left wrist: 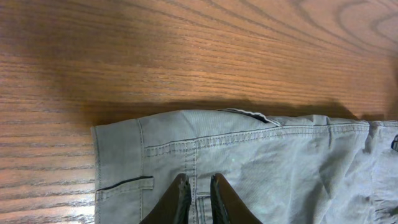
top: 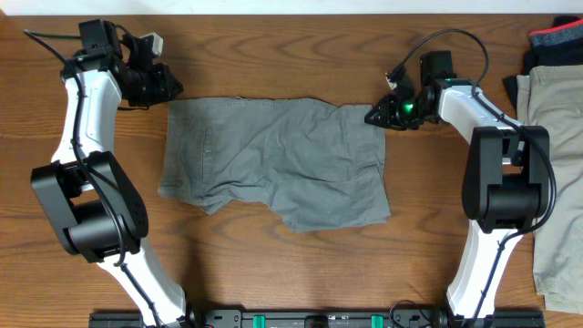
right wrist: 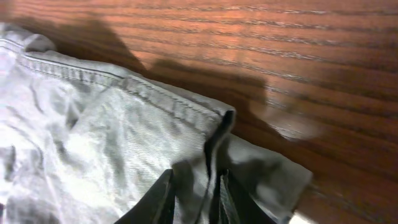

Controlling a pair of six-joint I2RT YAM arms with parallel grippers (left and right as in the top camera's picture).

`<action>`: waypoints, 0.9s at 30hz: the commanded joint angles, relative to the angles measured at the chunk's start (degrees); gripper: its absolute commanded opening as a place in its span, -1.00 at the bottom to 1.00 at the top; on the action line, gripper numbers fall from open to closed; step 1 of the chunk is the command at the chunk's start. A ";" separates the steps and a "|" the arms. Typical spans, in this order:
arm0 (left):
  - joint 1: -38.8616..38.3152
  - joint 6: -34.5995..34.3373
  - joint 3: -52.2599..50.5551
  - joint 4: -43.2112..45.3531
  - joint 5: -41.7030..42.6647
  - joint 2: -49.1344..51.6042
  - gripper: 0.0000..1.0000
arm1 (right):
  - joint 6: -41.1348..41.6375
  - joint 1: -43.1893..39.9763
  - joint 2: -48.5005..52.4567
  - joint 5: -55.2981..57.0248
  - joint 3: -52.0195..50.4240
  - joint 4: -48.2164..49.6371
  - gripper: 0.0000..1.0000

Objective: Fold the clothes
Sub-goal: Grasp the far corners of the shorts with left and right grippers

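Centrally on the table (top: 273,273) lies one pair of shorts (top: 273,164), flat, with one pair of trousers (top: 557,137) at 3 o'clock. The left gripper (top: 173,88), at the shorts' 10 o'clock corner, is all but closed above the cloth; it holds none. The right gripper (top: 372,116), at their 2 o'clock corner, is part open at a raised fold of shorts.

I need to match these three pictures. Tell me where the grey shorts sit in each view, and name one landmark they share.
Overhead: the shorts lie spread at the middle.
Left wrist: the shorts fill the lower half, corner at left.
Right wrist: the shorts fill the left and bottom, rumpled.
Shared landmark: the wooden table, bare beyond the shorts' stitched edge.
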 commanded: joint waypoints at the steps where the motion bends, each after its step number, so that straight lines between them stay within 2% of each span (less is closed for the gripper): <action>1: 0.15 -0.04 0.59 -0.07 0.33 -0.20 -0.70 | -2.54 -1.38 0.74 -5.84 -0.48 0.81 -0.56; 13: 0.15 -0.04 0.59 -0.07 0.26 -0.20 -0.69 | -3.02 -1.31 0.74 -6.73 -0.48 1.11 -0.65; 14: 0.15 -0.04 0.59 -0.07 0.11 -0.20 -0.68 | -3.04 -1.22 0.74 -6.73 -0.48 1.11 -0.64; 15: 0.15 -0.04 0.59 -0.07 -0.15 -0.20 -0.57 | -3.04 -1.07 0.74 -6.73 -0.48 1.09 -0.61; 17: 0.15 -0.04 0.59 -0.07 -0.33 -0.20 -0.56 | -3.06 -0.72 0.74 -6.23 -0.50 1.09 -0.55; 21: 0.15 -0.07 0.59 -0.07 -0.31 -0.20 -0.53 | -3.04 -0.02 0.74 -4.33 -0.50 1.09 -0.64; 23: 0.15 -0.07 0.59 -0.09 -0.31 -0.20 -0.45 | -3.04 0.35 0.74 -4.33 -0.50 1.09 -0.80; 24: 0.15 -0.07 0.59 -0.09 -0.33 -0.20 -0.34 | -3.04 0.39 0.74 -4.35 -0.50 1.11 -0.95; 27: 0.15 -0.09 0.59 -0.09 -1.44 -0.20 -0.05 | -2.19 0.13 0.74 -4.55 -0.46 1.09 -0.98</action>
